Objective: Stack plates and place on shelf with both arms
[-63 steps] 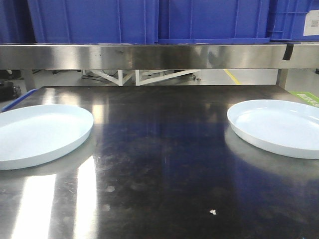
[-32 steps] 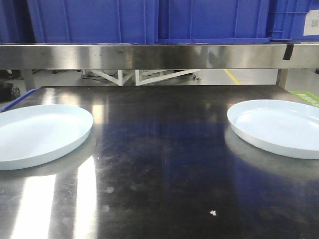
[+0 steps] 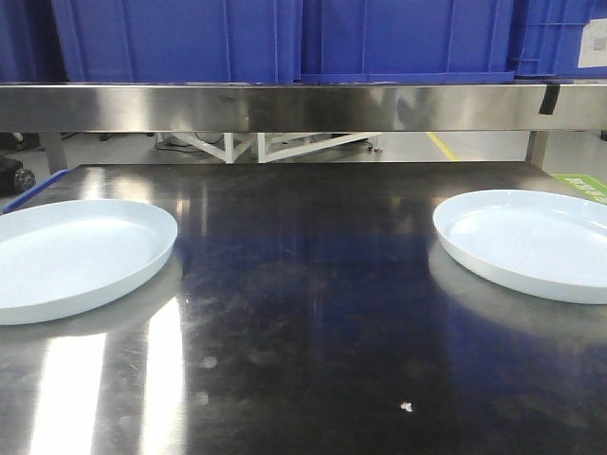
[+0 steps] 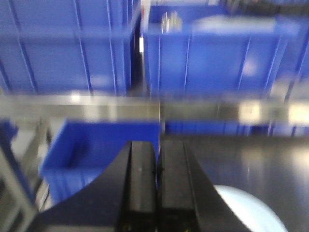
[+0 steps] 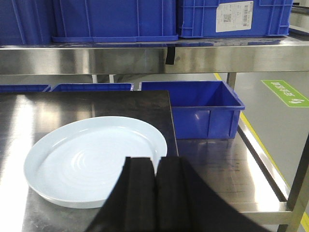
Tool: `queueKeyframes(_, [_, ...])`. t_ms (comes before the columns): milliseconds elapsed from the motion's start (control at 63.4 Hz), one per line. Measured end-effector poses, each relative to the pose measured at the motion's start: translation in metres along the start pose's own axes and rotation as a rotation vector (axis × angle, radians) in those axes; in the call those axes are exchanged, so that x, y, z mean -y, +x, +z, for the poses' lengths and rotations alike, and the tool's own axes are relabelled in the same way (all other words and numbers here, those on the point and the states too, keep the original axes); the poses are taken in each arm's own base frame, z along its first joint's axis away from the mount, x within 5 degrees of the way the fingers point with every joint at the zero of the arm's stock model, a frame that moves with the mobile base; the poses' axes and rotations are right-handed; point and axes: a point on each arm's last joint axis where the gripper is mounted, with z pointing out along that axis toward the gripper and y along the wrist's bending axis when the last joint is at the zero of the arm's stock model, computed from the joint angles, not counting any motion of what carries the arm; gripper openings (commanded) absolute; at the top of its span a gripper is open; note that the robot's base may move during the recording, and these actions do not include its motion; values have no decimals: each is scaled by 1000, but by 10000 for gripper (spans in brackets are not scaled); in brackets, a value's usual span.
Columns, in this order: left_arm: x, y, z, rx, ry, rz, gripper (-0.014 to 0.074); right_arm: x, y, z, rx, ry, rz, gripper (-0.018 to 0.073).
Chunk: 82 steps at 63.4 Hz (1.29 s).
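Item 1, left plate (image 3: pixel 76 256): pale bluish-white, glossy, with a low upturned rim and a wide flat centre. I log it lying flat at the left edge of the steel table (image 3: pixel 313 313).
Item 2, right plate (image 3: pixel 531 242): identical, flat at the right edge, well apart from the first.
Left gripper (image 4: pixel 157 164): fingers pressed together on nothing; wrist view blurred.
Right gripper (image 5: pixel 155 183): fingers likewise pressed together, empty, over the right plate's near rim in its wrist view.
Shelf (image 3: pixel 285 106): carries blue crates (image 3: pixel 285 38).
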Motion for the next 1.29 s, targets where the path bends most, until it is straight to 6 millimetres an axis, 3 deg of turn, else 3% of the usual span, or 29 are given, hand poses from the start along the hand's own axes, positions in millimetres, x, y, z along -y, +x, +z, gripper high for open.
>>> queueKeyframes(142, [1,-13,48,-257,-12,-1,260,0,0,0,0,0,0,57])
queueKeyframes(316, [3,-4,103,-502,-13,-14,434,0,0,0,0,0,0,57])
queueKeyframes(474, [7,21,151,-693,3,-53,473,0,0,0,0,0,0,57])
queueKeyframes(679, [8,70,210,-925,1,-81,473,0,0,0,0,0,0,57])
queueKeyframes(947, [8,119,247,-1098,-12,-90,473,0,0,0,0,0,0,57])
queueKeyframes(1136, [9,131,256,-1124,-8,-113,469,0,0,0,0,0,0,57])
queueKeyframes(1294, [10,135,258,-1134,-7,-123,401,0,0,0,0,0,0,57])
